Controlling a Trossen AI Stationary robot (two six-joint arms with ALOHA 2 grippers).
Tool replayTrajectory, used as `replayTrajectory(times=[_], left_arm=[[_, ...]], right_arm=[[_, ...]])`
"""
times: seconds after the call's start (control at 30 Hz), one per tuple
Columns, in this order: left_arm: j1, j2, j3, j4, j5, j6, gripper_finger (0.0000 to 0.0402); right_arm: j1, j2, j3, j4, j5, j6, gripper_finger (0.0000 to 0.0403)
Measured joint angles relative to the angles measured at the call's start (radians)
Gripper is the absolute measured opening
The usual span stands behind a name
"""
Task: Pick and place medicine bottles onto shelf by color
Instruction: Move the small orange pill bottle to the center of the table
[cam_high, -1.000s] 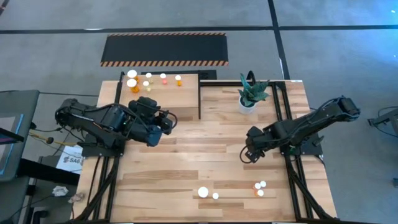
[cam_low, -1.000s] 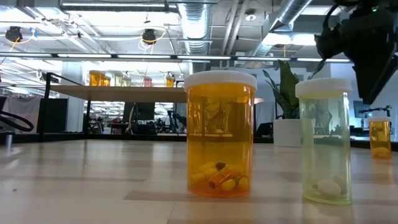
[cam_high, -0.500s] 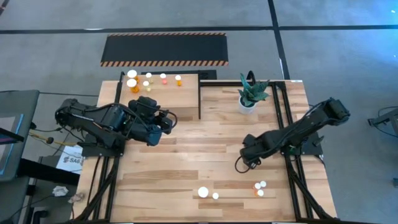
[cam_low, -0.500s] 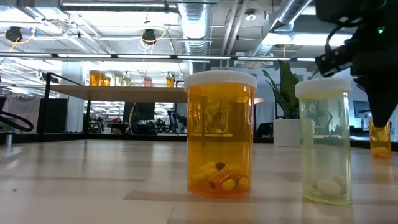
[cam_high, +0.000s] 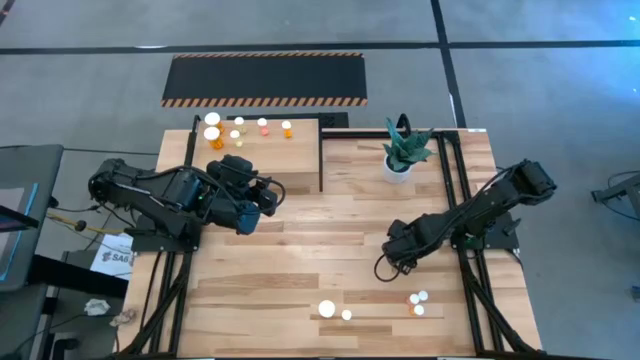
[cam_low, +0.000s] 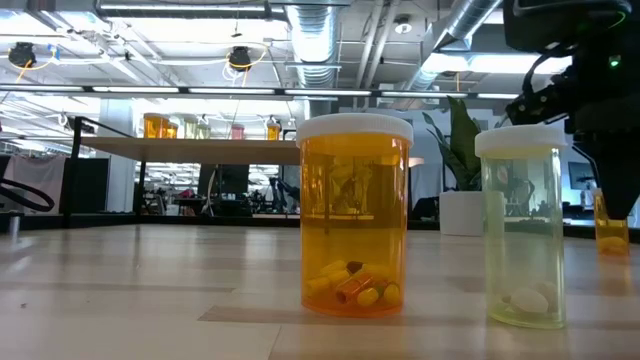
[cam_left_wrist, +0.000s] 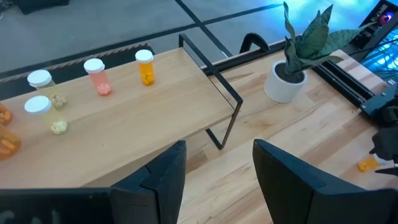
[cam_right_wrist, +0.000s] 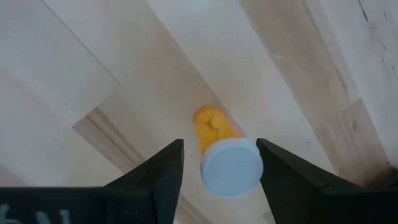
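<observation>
Right gripper (cam_high: 384, 268), centre-right of high view, has come down and forward from its position a second ago; now over orange bottle (cam_right_wrist: 225, 155). Fingers open, one each side of white cap, not touching; gap narrowing. Judgement: grasp imminent, bottle not yet held.

Left gripper (cam_left_wrist: 217, 171) waits at left of high view, beside shelf (cam_high: 300, 160); fingers apart, holding nothing.

Shelf, upper left: six bottles already placed (cam_high: 240, 130).

Table (cam_high: 260, 270), lower centre: large orange bottle (cam_low: 355, 215), pale bottle (cam_low: 523, 228), small cluster (cam_high: 417, 303). Plant (cam_high: 403, 150) upper right, clear of path.
</observation>
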Motion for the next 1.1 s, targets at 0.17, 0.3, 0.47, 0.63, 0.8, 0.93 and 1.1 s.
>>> replayTrajectory(times=[0.17, 0.3, 0.47, 0.63, 0.8, 0.93, 1.1], left_arm=[[0.000, 0.000, 0.000, 0.000, 0.000, 0.000, 0.0174], [0.000, 0.000, 0.000, 0.000, 0.000, 0.000, 0.0174], [0.000, 0.000, 0.000, 0.000, 0.000, 0.000, 0.0174], [0.000, 0.000, 0.000, -0.001, 0.003, 0.000, 0.0174], [0.000, 0.000, 0.000, -0.001, 0.003, 0.000, 0.0174], [0.000, 0.000, 0.000, -0.001, 0.003, 0.000, 0.0174], [0.000, 0.000, 0.000, -0.003, 0.002, 0.001, 0.0174]], right_arm=[[0.000, -0.003, 0.000, 0.006, 0.000, 0.000, 0.0185], [0.000, -0.003, 0.000, 0.023, -0.005, 0.000, 0.0154], [0.000, -0.003, 0.000, 0.024, -0.019, -0.016, 0.0124], [0.000, -0.003, 0.015, 0.015, -0.021, -0.027, 0.0129], [-0.020, -0.003, 0.081, -0.003, -0.022, -0.095, 0.0146], [-0.056, -0.003, 0.159, -0.032, -0.022, -0.183, 0.0139], [-0.127, -0.003, 0.267, -0.032, -0.018, -0.319, 0.0127]])
